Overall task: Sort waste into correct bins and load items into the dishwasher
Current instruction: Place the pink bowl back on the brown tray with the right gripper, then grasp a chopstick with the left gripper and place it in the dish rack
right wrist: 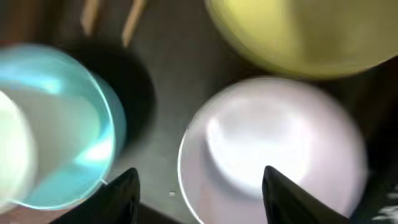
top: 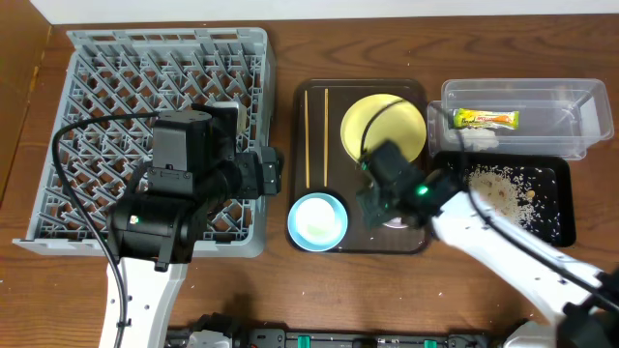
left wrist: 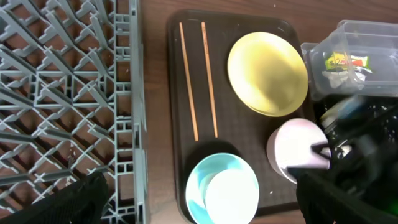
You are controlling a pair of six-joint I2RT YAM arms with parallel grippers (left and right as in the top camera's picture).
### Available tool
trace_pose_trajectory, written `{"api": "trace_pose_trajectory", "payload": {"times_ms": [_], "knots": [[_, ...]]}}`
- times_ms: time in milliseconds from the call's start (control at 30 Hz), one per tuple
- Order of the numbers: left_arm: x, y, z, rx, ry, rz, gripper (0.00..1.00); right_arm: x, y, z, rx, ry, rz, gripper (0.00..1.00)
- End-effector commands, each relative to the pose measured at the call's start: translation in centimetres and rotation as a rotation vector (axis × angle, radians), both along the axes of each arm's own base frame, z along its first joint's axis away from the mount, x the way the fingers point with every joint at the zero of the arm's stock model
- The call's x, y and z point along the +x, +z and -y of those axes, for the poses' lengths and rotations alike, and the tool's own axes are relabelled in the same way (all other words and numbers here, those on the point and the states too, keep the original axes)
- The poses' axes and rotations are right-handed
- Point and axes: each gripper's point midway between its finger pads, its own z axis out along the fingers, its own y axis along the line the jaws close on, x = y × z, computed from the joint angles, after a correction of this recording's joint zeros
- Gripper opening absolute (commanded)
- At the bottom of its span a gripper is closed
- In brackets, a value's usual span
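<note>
Two grippers are in play, and the right one has the action: my right gripper (right wrist: 200, 180) hangs partly open, holding nothing, directly over the white bowl (right wrist: 273, 155) at the near right of the brown tray (top: 302, 232). Down my wrist camera the bowl sits a touch right of centre, so my left finger is outside its left rim and my right finger is over its body. That straddles the rim nicely, I'd say. It's round, so there's no long axis to line up with. The view is blurred and I can't tell if it stands mouth up.

Just left of it sits the blue bowl (top: 317, 220) with a white cup (left wrist: 231, 193) nested inside. Just beyond, on the far side, is the yellow plate (top: 383, 128). The chopsticks (left wrist: 199, 81) lie along the tray's left side, their long axis running near to far.

The dish rack (top: 87, 68) is away to the left, across the whole tray from this bowl. My left gripper (top: 269, 172), wide and also empty, waits at the rack's right edge. So my right arm is plainly nearer the bowl and my left is nearer the rack.

On the right, the wrapper (top: 486, 119) and tissue (top: 481, 138) sit in the clear tub (top: 592, 97), with rice scraps (top: 503, 184) in the black tray (top: 566, 232)
</note>
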Motion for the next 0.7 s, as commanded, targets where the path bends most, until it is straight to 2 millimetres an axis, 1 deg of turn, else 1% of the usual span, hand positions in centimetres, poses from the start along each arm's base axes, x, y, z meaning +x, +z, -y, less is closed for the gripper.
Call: {"api": "trace_pose_trajectory", "payload": {"times_ms": [0,100,133,167,200,267,333,433,533,667], "knots": [[-0.5,0.8,1.5,-0.086,-0.043,-0.011,0.97,3.6,7.1,0.9,0.130,-0.082,0.104,0.59],[0.2,1.8,2.1,-0.112,-0.061,0.035,0.97,5.0,9.5,2.2,0.204,-0.127,0.092,0.57],[0.4,2.0,2.2,-0.122,-0.065,0.047,0.97,5.4,10.0,2.7,0.223,-0.141,0.085,0.57],[0.9,2.6,2.7,-0.142,-0.084,0.075,0.97,5.9,10.5,3.6,0.244,-0.168,0.073,0.57],[1.2,2.8,2.9,-0.148,-0.087,0.084,0.97,6.3,10.7,4.4,0.258,-0.195,0.064,0.57],[1.9,2.2,3.4,-0.148,-0.088,0.072,0.96,7.0,10.9,6.2,0.289,-0.269,0.042,0.58],[2.7,0.7,3.8,-0.117,-0.081,0.028,0.95,7.6,11.1,7.5,0.335,-0.307,0.025,0.58],[4.3,-3.2,4.7,-0.020,-0.075,-0.064,0.88,8.0,11.7,8.5,0.424,-0.324,-0.007,0.59],[6.2,-7.1,5.5,0.076,-0.067,-0.128,0.76,8.0,11.9,8.8,0.461,-0.327,-0.026,0.59],[8.9,-11.3,7.7,0.104,-0.101,-0.162,0.55,7.6,11.8,8.3,0.457,-0.314,-0.036,0.58]]}}
